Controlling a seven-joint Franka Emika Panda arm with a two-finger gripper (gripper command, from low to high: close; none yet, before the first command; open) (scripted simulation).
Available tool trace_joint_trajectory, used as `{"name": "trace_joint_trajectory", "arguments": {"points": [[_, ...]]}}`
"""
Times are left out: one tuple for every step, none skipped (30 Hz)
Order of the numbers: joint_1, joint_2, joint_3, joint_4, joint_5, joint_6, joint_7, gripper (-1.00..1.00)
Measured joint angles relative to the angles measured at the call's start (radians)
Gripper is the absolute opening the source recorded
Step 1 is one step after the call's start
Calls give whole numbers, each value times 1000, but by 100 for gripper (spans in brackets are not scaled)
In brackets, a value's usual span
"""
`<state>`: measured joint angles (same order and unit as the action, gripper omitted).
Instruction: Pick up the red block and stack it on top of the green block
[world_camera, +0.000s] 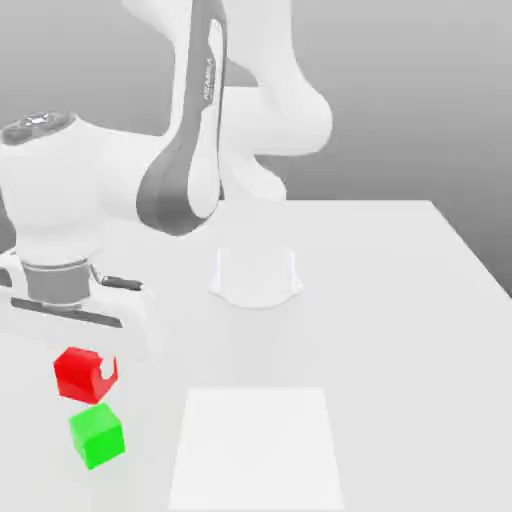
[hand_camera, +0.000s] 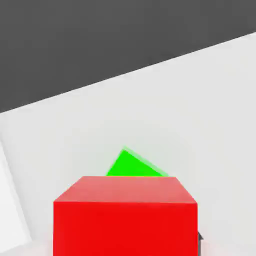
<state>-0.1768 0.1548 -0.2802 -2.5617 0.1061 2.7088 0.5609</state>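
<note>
The red block (world_camera: 82, 372) is a small bright red cube near the exterior view's left edge. My gripper (world_camera: 90, 374) comes down onto it from the white hand above and is shut on it, with one white finger (world_camera: 102, 371) across its front face. Just below it in that view, the green block (world_camera: 97, 436) rests on the table, apart from the red one. In the hand view the red block (hand_camera: 125, 220) sits close up. A corner of the green block (hand_camera: 132, 166) peeks out behind it.
A flat white square patch (world_camera: 258, 445) lies on the table to the right of the green block. The arm's round base (world_camera: 256, 275) stands mid-table, with the big white arm links above it. The table's edge (world_camera: 470, 250) runs along the exterior view's right.
</note>
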Motion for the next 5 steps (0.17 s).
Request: {"name": "trace_joint_trajectory", "arguments": {"points": [[-10,34,14,2,25,31,-17,-100],[-21,67,29,4,48,60,-33,100],[-21,67,29,4,48,60,-33,100],[-21,67,29,4,48,60,-33,100],[-21,67,29,4,48,60,-33,100]]}}
